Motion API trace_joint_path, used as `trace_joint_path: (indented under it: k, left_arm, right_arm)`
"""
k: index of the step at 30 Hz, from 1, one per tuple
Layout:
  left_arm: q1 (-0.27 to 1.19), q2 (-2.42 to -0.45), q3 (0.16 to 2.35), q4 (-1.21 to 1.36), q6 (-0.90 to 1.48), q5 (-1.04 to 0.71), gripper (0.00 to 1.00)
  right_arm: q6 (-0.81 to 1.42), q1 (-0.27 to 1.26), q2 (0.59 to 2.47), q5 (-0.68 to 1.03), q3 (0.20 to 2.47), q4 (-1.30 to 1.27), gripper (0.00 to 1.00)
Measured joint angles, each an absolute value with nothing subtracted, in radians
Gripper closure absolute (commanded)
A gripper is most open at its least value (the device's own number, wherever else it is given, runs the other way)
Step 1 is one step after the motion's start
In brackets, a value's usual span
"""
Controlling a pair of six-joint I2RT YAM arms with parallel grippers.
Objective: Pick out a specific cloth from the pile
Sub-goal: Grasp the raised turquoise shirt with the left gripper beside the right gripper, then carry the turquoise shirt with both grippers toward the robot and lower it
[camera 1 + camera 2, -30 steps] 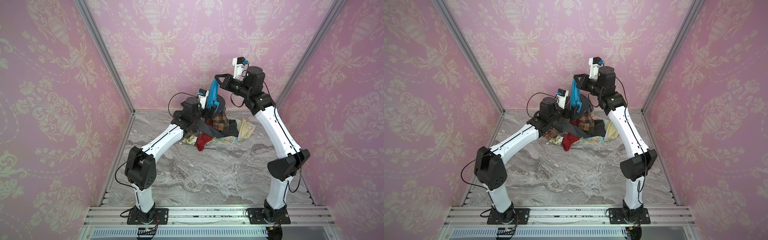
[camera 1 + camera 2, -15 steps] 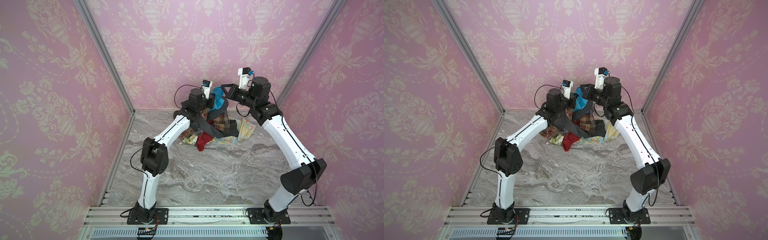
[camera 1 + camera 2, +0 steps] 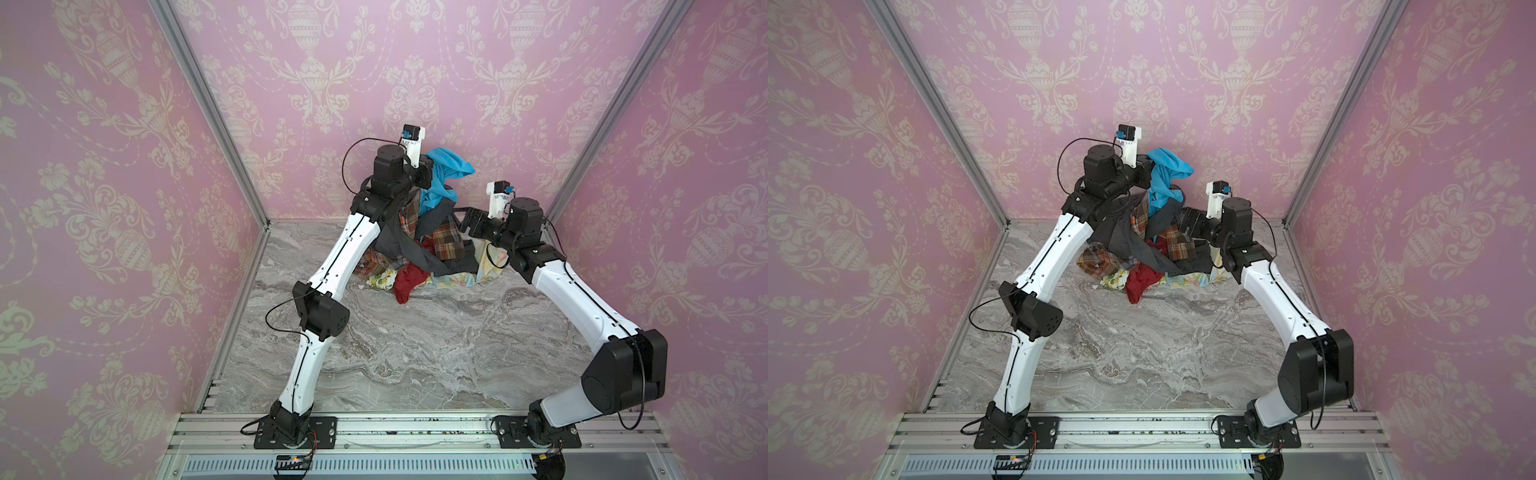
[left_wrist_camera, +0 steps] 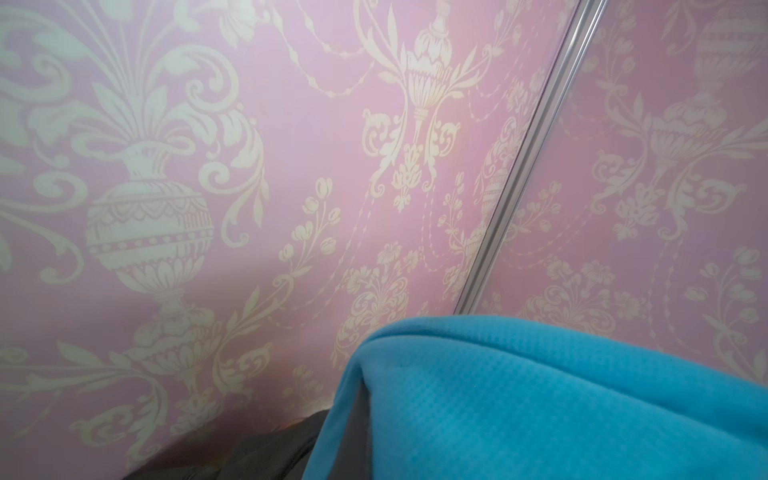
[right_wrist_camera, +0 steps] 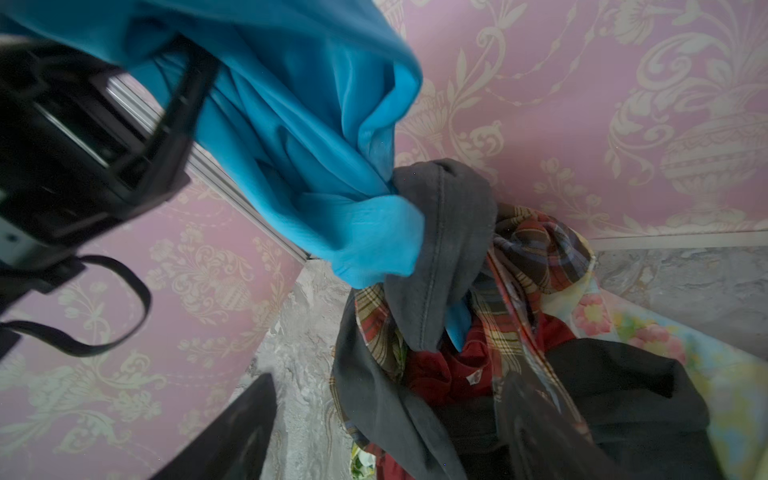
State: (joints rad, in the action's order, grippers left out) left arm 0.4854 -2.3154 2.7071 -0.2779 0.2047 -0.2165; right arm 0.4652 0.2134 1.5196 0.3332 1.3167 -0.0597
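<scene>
The turquoise cloth (image 3: 448, 167) (image 3: 1168, 167) hangs high near the back wall from my left gripper (image 3: 434, 175) (image 3: 1150, 172), which is shut on it. In the left wrist view the cloth (image 4: 540, 395) covers the jaws. Its lower end (image 5: 299, 124) runs down into a dark grey garment (image 5: 449, 232) that is lifted with it off the pile (image 3: 434, 249) (image 3: 1169, 249). My right gripper (image 3: 467, 222) (image 3: 1185, 220) (image 5: 382, 436) stands open beside the pile's top on the right, below the cloth, holding nothing.
The pile sits at the back of the marble table (image 3: 415, 353), close to the back wall (image 3: 415, 83). A dark red cloth (image 3: 409, 280) spills toward the front, and a pale yellow floral cloth (image 3: 488, 266) lies under the right arm.
My left gripper shut on the cloth and rose with it. My right gripper, which held the cloth up a second ago, opened, let go and dropped down to the right.
</scene>
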Motion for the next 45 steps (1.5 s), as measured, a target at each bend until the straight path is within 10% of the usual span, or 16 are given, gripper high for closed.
trace_joint_path:
  k: [24, 26, 30, 31, 45]
  left_arm:
    - [0.437, -2.165, 2.762, -0.361, 0.291, -0.319, 1.0]
    - [0.438, -2.158, 2.764, -0.361, 0.3, -0.327, 1.0]
    - [0.437, -2.144, 2.765, -0.374, 0.305, -0.332, 1.0]
    - [0.436, -2.139, 2.765, -0.388, 0.304, -0.331, 1.0]
    - [0.326, -1.983, 2.502, -0.457, 0.279, -0.298, 1.0]
  right_arm:
    - [-0.005, 0.394, 1.741, 0.207, 1.495, -0.31, 0.01]
    - [-0.012, 0.395, 1.81, 0.165, 1.562, -0.336, 0.12]
    - [-0.023, 0.396, 1.925, 0.113, 1.702, -0.34, 0.93]
    - [-0.022, 0.396, 1.946, 0.107, 1.74, -0.327, 1.0]
    - [0.13, 0.396, 1.903, 0.114, 2.022, -0.085, 1.0]
